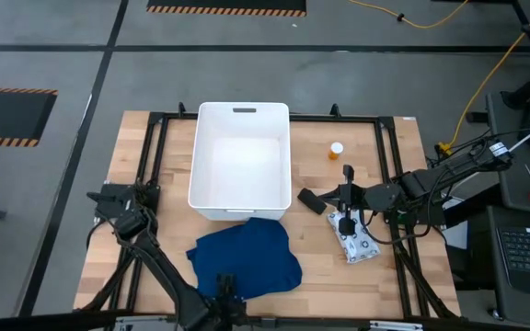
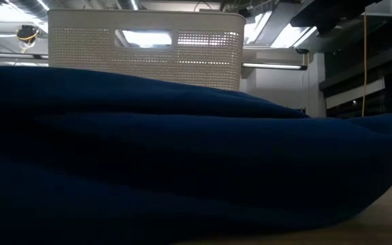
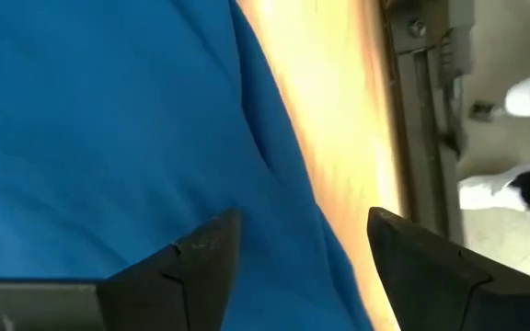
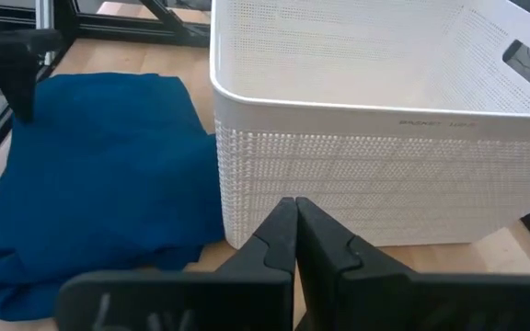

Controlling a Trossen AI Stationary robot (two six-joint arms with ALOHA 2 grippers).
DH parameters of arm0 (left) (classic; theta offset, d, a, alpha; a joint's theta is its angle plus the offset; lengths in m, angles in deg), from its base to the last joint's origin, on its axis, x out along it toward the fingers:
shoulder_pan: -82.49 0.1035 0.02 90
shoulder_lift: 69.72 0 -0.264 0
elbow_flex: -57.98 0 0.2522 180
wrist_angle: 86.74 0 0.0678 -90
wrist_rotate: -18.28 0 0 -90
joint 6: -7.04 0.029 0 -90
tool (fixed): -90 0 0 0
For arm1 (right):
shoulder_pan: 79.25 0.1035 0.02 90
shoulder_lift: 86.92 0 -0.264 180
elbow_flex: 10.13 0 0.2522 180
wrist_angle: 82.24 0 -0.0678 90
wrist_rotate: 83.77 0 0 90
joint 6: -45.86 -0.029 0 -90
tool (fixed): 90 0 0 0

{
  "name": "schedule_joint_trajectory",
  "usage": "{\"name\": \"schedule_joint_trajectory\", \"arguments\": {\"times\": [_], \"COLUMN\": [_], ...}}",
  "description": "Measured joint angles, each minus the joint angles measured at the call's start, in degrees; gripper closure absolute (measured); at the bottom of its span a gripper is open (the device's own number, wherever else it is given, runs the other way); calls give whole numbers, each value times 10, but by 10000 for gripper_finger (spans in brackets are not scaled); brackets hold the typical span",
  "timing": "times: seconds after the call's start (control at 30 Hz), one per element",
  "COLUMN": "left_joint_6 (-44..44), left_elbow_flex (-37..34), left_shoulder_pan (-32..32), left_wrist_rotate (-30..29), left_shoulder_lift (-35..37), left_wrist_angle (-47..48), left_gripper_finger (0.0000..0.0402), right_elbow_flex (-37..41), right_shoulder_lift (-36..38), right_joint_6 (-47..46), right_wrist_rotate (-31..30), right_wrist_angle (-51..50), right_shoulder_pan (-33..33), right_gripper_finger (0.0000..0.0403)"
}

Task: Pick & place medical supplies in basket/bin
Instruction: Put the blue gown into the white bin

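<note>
The biggest thing on my table is the white bin (image 1: 240, 161), and I can see no supplies in it, so I think the job is only at the start. Just in front of it, touching or almost touching its near wall, lies the big blue cloth (image 1: 245, 257), spread out in soft folds. My left gripper (image 3: 297, 253) is down low at the near edge of that cloth, and its two fingers stand apart with nothing between them; one finger (image 3: 201, 257) is over the blue and the other is over the bare wood just beside it. So I think the step in hand is grabbing the cloth. Next I would need to push down so the fingers straddle a fold, squeeze, then lift high enough to clear the bin's tall side. My right gripper (image 4: 294, 241) is pressed together and holds nothing; in the top view it hangs right of the bin, over the dotted white packet (image 1: 355, 241). It does not touch the packet. The small black oblong (image 1: 311, 201) lies just beside that arm, near the bin's corner. The little orange bottle (image 1: 336, 150) stands farther back, well apart from both grippers.
</note>
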Motion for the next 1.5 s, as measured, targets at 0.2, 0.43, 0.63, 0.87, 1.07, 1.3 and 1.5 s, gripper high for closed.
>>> {"name": "schedule_joint_trajectory", "arguments": {"times": [0.2,0.43,0.63,0.87,1.07,1.3,1.5], "left_joint_6": [20,19,21,-14,-60,-123,-144], "left_elbow_flex": [0,2,5,5,3,1,0], "left_shoulder_pan": [5,5,0,-5,-5,-3,-1], "left_wrist_rotate": [23,29,7,-47,-70,-105,-114], "left_shoulder_lift": [-30,-54,-77,-84,-86,-88,-91], "left_wrist_angle": [5,26,36,46,76,123,136], "left_gripper_finger": [171,171,171,171,171,171,172], "right_elbow_flex": [0,0,0,0,0,0,0], "right_shoulder_lift": [0,0,0,0,0,0,0], "right_joint_6": [1,2,0,-1,-1,-1,-1], "right_wrist_rotate": [0,0,0,0,0,0,0], "right_wrist_angle": [0,0,0,-1,-1,-1,-1], "right_shoulder_pan": [0,0,0,0,0,0,0], "right_gripper_finger": [393,393,393,393,393,393,393]}}
